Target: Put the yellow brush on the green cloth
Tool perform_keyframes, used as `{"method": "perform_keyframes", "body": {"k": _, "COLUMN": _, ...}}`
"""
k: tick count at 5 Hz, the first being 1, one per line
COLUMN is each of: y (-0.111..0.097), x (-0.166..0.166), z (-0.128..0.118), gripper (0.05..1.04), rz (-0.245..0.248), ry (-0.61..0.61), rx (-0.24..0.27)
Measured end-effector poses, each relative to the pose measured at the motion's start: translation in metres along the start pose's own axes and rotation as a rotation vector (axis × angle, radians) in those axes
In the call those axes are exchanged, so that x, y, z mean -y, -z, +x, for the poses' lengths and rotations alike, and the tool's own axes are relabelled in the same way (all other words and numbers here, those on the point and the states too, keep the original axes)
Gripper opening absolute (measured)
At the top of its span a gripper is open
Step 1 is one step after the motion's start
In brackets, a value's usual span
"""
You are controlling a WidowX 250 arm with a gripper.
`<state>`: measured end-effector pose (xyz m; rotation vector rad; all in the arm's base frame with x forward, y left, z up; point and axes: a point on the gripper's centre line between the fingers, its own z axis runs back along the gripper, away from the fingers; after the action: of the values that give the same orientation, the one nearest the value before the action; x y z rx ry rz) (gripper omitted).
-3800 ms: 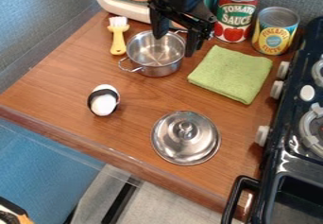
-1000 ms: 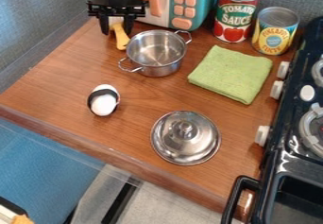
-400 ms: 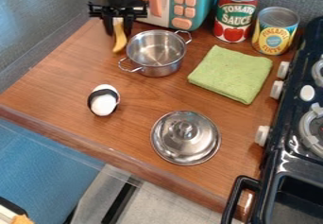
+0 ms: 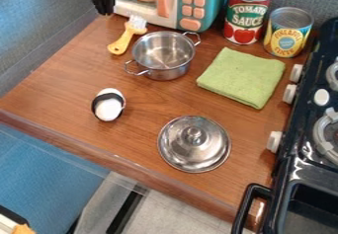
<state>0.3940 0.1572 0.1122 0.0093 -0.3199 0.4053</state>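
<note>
Gripper (image 4: 104,13), black, jaws together; yellow brush (image 4: 120,45), on surface (image 4: 66,90), near jaws, lower right; green cloth (image 4: 242,77), farther right, well apart from jaws.

2 cans (image 4: 247,16) | 1 brush (image 4: 128,34) | 1 cloth (image 4: 242,77) | 1 pot (image 4: 163,55) | 1 lid (image 4: 194,146)

On the counter (image 4: 66,92): brush (image 4: 121,44), upper left, just left of pot (image 4: 163,72); cloth (image 4: 242,77), right of pot; lid (image 4: 194,155), lower centre, before both; egg-shaped item (image 4: 108,109), left, before brush. Behind pot: toy microwave (image 4: 214,3). Behind cloth: two cans (image 4: 245,18), side by side. Right edge: stove (image 4: 290,174).
</note>
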Motion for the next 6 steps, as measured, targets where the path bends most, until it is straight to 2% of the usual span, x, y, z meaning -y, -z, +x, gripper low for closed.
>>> {"method": "perform_keyframes", "body": {"k": 1, "y": -0.011, "x": 0.027, "z": -0.012, "gripper": 0.072, "rz": -0.036, "ry": 0.071, "rx": -0.006}}
{"method": "perform_keyframes", "body": {"k": 2, "y": -0.003, "x": 0.031, "z": -0.012, "gripper": 0.217, "rz": -0.041, "ry": 0.106, "rx": -0.031}}
{"method": "perform_keyframes", "body": {"k": 3, "y": 0.020, "x": 0.016, "z": -0.004, "gripper": 0.472, "rz": -0.007, "ry": 0.137, "rx": -0.071}}
{"method": "perform_keyframes", "body": {"k": 4, "y": 0.035, "x": 0.010, "z": 0.010, "gripper": 0.782, "rz": 0.027, "ry": 0.178, "rx": -0.079}}
{"method": "perform_keyframes", "body": {"k": 5, "y": 0.050, "x": 0.007, "z": 0.012, "gripper": 1.003, "rz": 0.047, "ry": 0.190, "rx": -0.100}}
{"method": "perform_keyframes", "body": {"k": 6, "y": 0.064, "x": 0.011, "z": 0.011, "gripper": 1.007, "rz": 0.049, "ry": 0.201, "rx": -0.128}}
